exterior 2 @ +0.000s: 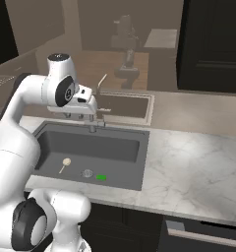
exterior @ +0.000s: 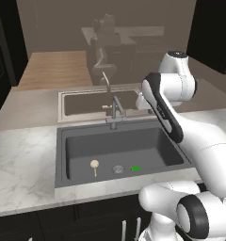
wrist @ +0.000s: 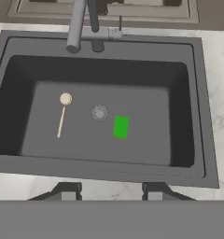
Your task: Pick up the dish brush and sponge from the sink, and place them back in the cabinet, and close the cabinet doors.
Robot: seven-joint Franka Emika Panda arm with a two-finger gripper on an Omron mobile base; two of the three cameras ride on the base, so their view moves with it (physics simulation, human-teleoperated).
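Two items wait on the sink (wrist: 188,56) floor: brush (wrist: 63,112) left of the drain (wrist: 99,112), sponge (wrist: 121,127) right. Fingers (wrist: 112,190) hover above, parted, holding nothing. All steps remain.

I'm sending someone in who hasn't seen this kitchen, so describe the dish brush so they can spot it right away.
Look in the dark grey sink set in the marble counter, below the grey faucet. On its floor, the dish brush lies to one side of the round metal drain. It has a round cream head on a thin pale stick, unlike the flat green sponge across the drain.
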